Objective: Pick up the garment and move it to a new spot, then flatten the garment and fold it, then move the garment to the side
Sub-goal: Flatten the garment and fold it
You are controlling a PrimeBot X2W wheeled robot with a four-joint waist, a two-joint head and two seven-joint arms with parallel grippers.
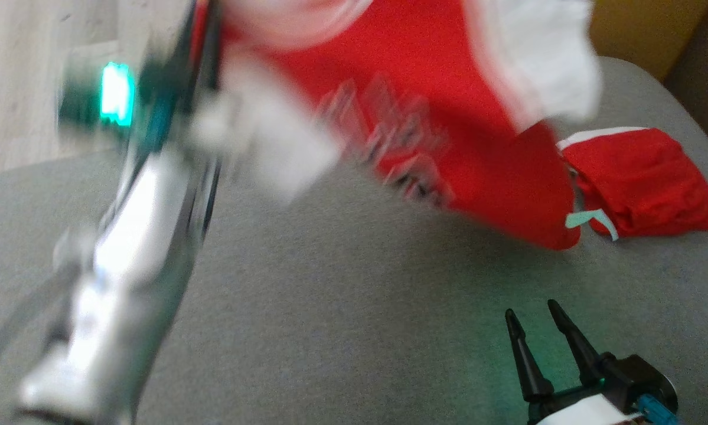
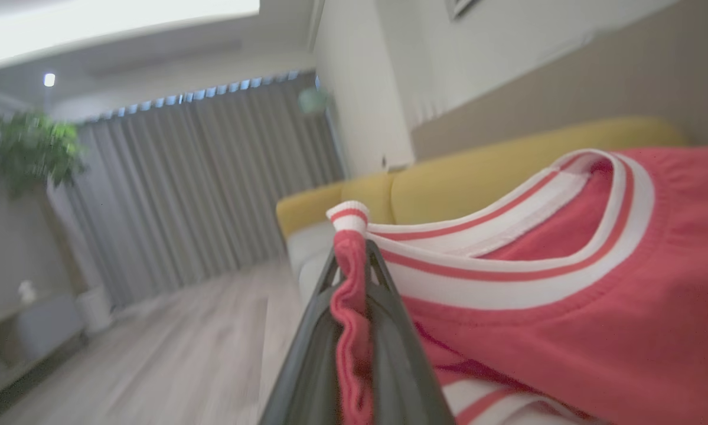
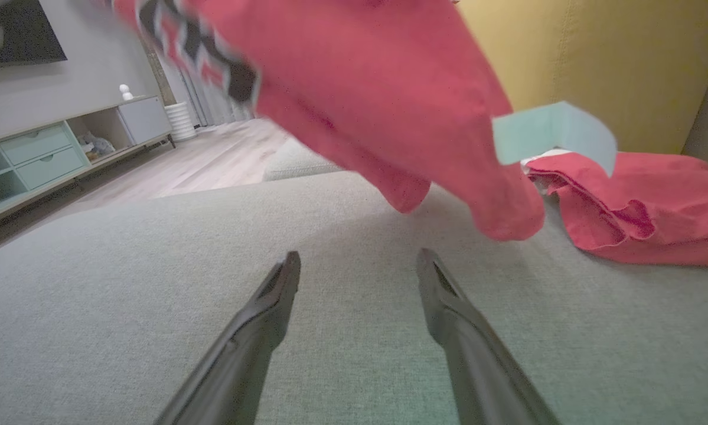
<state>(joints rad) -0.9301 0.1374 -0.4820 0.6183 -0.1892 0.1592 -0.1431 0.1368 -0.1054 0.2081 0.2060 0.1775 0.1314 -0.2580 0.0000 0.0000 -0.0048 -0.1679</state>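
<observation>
My left tool (image 2: 351, 251) is clamped on the garment (image 2: 566, 330) at its striped trim. It hangs off that grip, long axis slanting down toward my right tool (image 1: 532, 309) — jaws wide, empty. The low hem dangles just ahead of it, slightly right.

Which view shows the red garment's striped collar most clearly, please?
The left wrist view: the collar is sharp and close, an edge pinched in the shut left pincer. The head view blurs it into a pale arc at the top; the right wrist view catches the garment's hanging body.
</observation>
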